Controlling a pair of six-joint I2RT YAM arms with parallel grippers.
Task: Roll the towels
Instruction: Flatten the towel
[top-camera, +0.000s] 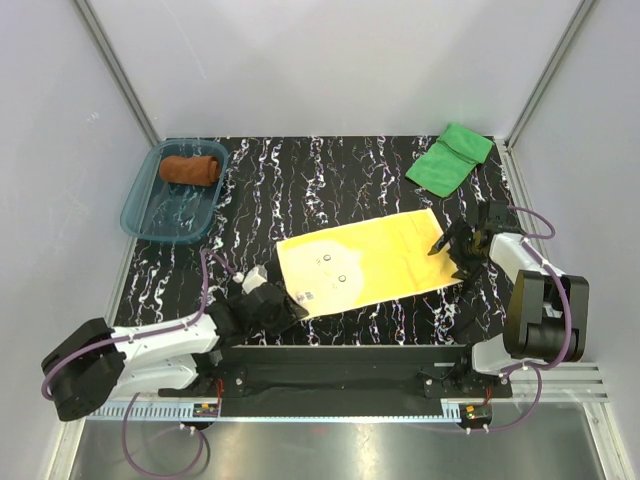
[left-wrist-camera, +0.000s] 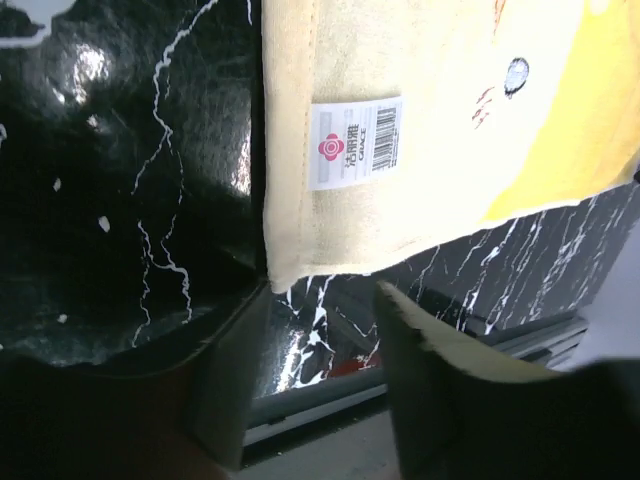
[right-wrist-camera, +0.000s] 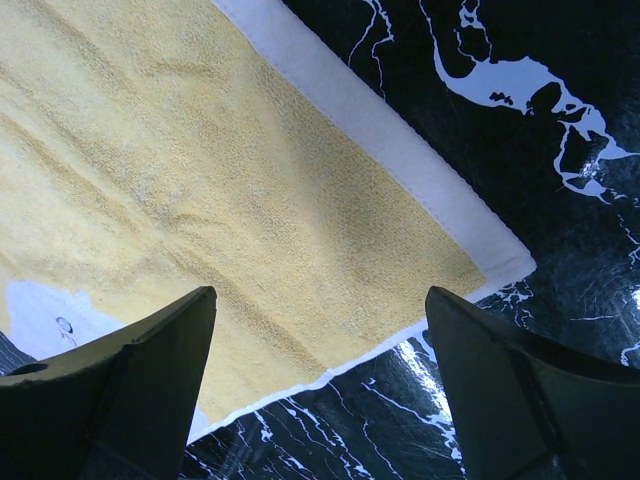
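The yellow towel (left-wrist-camera: 470, 120) carries a white tag (left-wrist-camera: 356, 143) reading, seemingly, "GRACE", with barcode.

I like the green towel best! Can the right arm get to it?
Probably yes. The green towel lies at the table's far right corner, just beyond the right gripper, and nothing lies between them.

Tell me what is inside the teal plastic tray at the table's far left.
A rolled rust-brown towel lies at the far end of the translucent teal tray. Nothing else shows in it. The tray floor beneath the roll is covered.
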